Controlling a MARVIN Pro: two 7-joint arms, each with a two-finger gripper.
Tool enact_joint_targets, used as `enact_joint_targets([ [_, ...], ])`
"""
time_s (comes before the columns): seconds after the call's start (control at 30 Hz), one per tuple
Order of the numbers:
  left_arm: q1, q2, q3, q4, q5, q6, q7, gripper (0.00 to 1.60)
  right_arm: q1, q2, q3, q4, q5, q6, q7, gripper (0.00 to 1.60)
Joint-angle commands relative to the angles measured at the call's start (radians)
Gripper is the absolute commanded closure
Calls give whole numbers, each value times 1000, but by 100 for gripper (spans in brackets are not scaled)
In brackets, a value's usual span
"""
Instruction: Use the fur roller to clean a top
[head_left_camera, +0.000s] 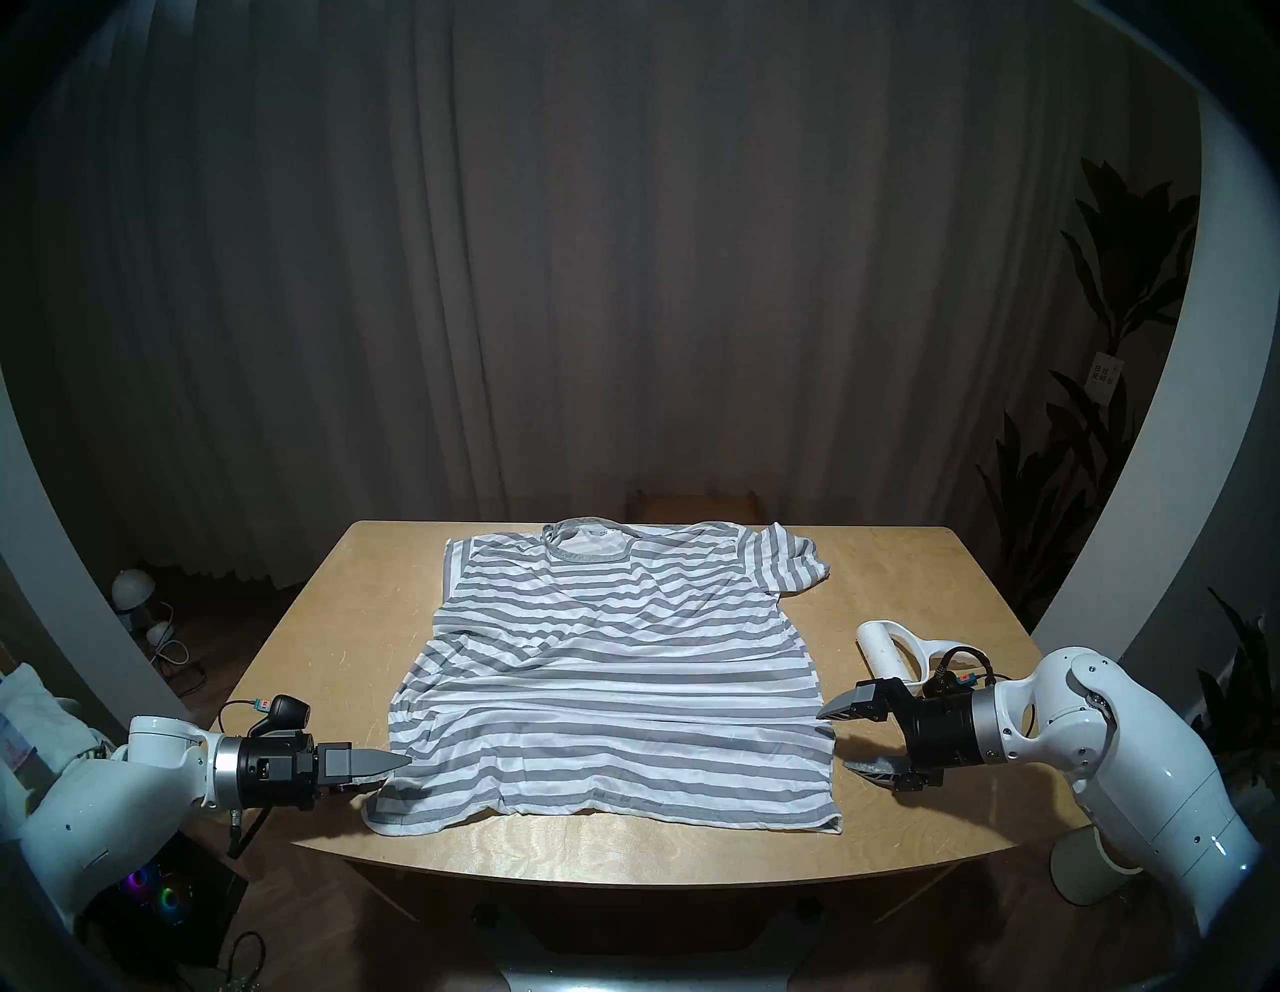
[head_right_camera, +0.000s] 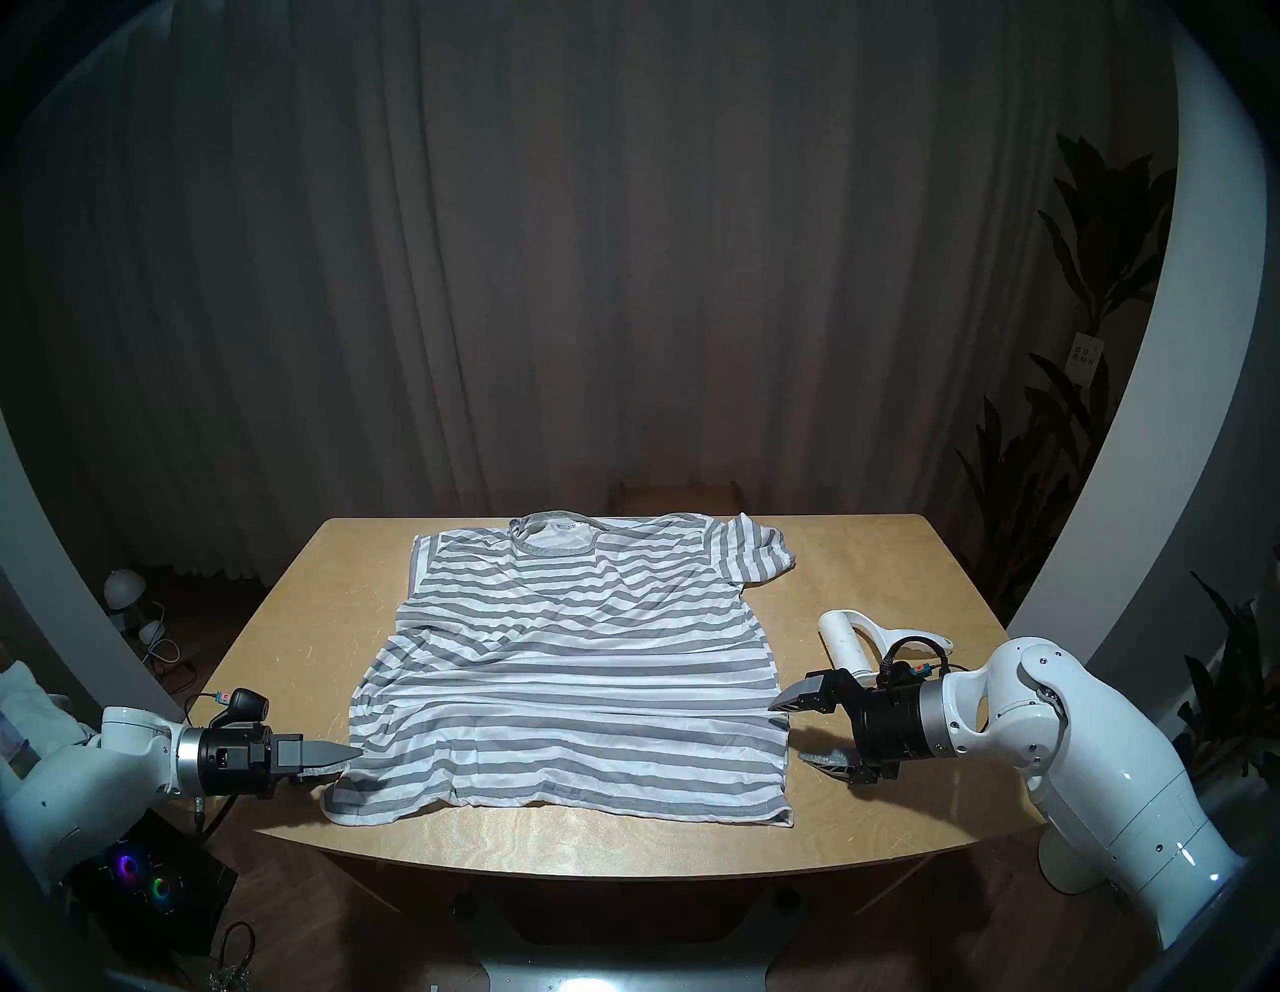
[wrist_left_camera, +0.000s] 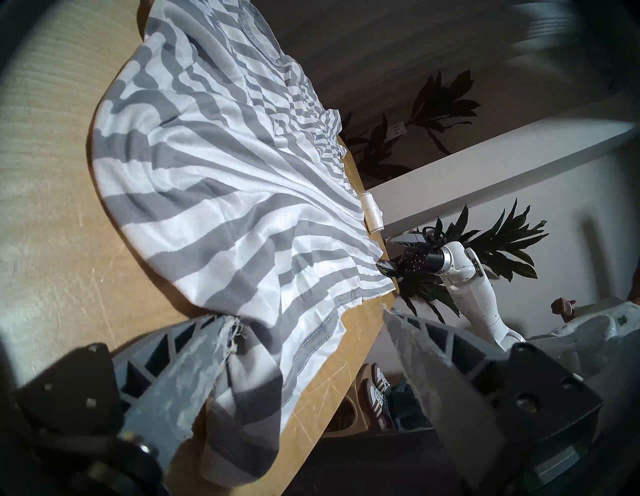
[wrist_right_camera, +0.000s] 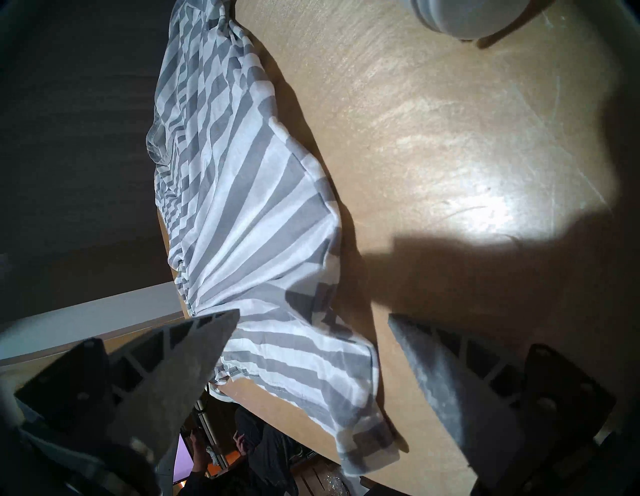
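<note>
Striped top spread flat on table; roller lying untouched beside it. Left fingers and right fingers apart, empty. Pickup and rolling all left to do.

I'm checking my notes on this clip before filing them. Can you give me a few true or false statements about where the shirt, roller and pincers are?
1. The shirt lies spread on the table. True.
2. The right pincer grips the roller. False: it is open and empty; the roller lies on the table behind it.
3. The left pincer is at the shirt's side edge, open. True.
4. The roller rests on the shirt. False: it lies beside it on bare wood.
5. The collar faces the far edge. True.
</note>
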Motion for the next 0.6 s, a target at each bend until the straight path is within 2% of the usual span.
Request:
enact_joint_targets([
  [0.0,38,1,35,17,25,-11,-21,0,15,2,-5,-18,12,6,-4,45],
  [0.07,36,1,37,21,26,-16,-26,0,12,5,-5,-21,15,6,-6,52],
  [0.1,35,1,39,23,28,-22,-29,0,10,8,-6,-24,18,6,-8,67],
  [0.13,35,1,39,23,28,-22,-29,0,10,8,-6,-24,18,6,-8,67],
  [0.2,33,0,42,28,27,-22,-29,0,7,11,-5,-27,21,5,-9,82],
  [0.57,32,-5,58,52,28,-45,-52,0,-4,15,-12,-48,35,-2,-22,96],
])
